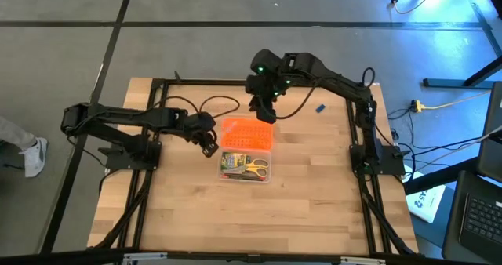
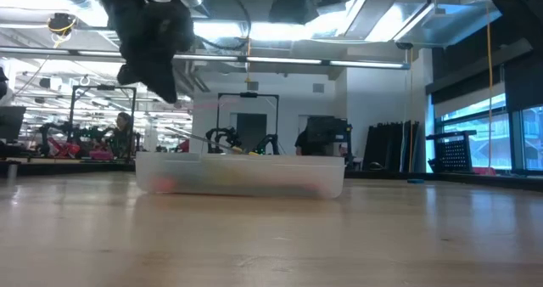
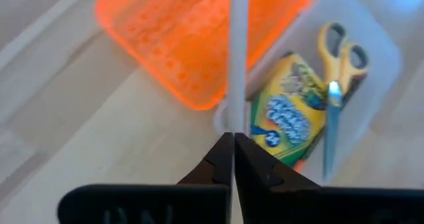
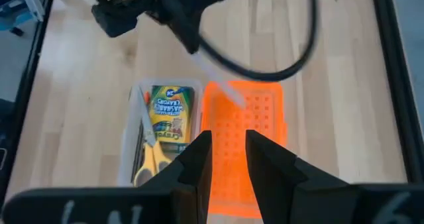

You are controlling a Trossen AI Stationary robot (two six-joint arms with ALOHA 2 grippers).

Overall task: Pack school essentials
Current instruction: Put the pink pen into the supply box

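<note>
A green-and-yellow crayon box (image 3: 289, 121) lies flat in the clear plastic box (image 1: 245, 165) near the middle of the wooden worktop (image 1: 196, 218), a blue logo on its face; the lettering is too blurred to read with certainty. Yellow-handled scissors (image 3: 336, 85) lie beside it in the same box, touching its long side. A perforated translucent orange lid (image 1: 248, 132) sits just beyond the box's far edge, leaving the crayons and scissors uncovered.

The left gripper (image 3: 233, 159) hovers just off the box's left side, jaws fully closed on a thin white stick (image 3: 236, 58) that runs forward across the orange lid. The right gripper (image 4: 228, 152) hangs above the lid's far edge with its jaws partly open and nothing between them.

A tiny blue piece (image 1: 320, 107) lies alone toward the worktop's far right corner, well apart from the box. The near half of the worktop is bare wood, while a black cable (image 1: 205, 103) loops across the far left part.
</note>
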